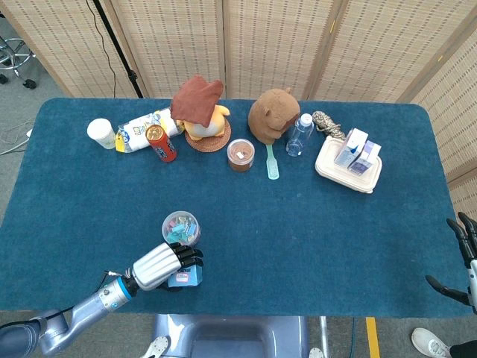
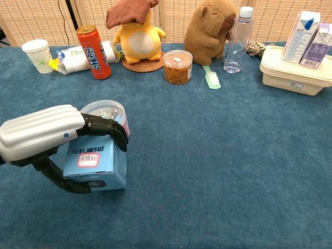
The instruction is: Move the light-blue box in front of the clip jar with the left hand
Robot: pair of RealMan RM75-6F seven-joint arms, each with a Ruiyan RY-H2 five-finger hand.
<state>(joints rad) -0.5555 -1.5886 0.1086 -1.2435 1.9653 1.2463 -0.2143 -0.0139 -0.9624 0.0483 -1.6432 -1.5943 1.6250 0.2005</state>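
Note:
The light-blue box [image 2: 96,162] with a pink label stands on the blue cloth just in front of the clip jar [image 2: 105,112], touching or nearly touching it. My left hand [image 2: 49,136] grips the box from above, black fingers over its top edge and thumb under its left side. In the head view the same box [image 1: 185,277] peeks out from under my left hand [image 1: 162,265], right below the clip jar [image 1: 180,226]. My right hand [image 1: 462,261] hangs off the table's right edge, fingers apart, holding nothing.
Along the far side stand a paper cup [image 2: 36,52], a red can [image 2: 94,44], a yellow plush [image 2: 137,36], a jar of rubber bands [image 2: 178,66], a brown plush [image 2: 211,28], a water bottle [image 2: 236,41] and a white tray [image 2: 293,72] with cartons.

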